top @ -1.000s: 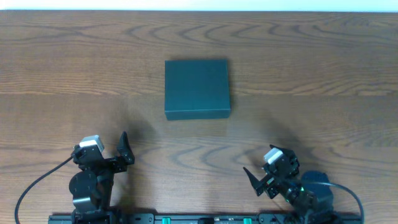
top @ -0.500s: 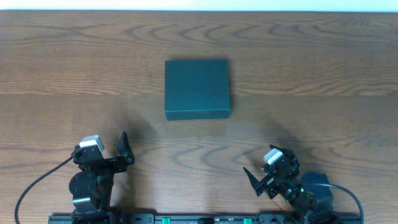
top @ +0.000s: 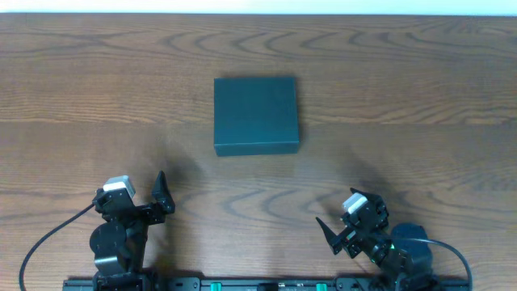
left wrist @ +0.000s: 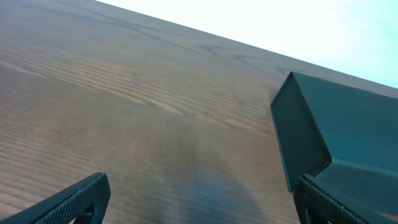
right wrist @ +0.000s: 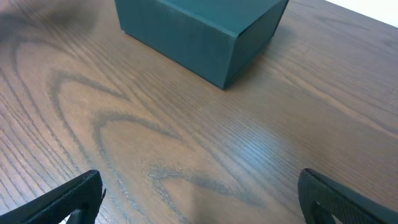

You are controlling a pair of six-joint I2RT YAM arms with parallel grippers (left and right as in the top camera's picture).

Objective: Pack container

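Container (top: 256,113) closed on the table (top: 420,73).
My left gripper (left wrist: 202,199) and right gripper (right wrist: 202,199) sit short of it, both spread wide.

Closed container (top: 256,115) — left hand (top: 159,198) and right hand (top: 333,232) well apart from it
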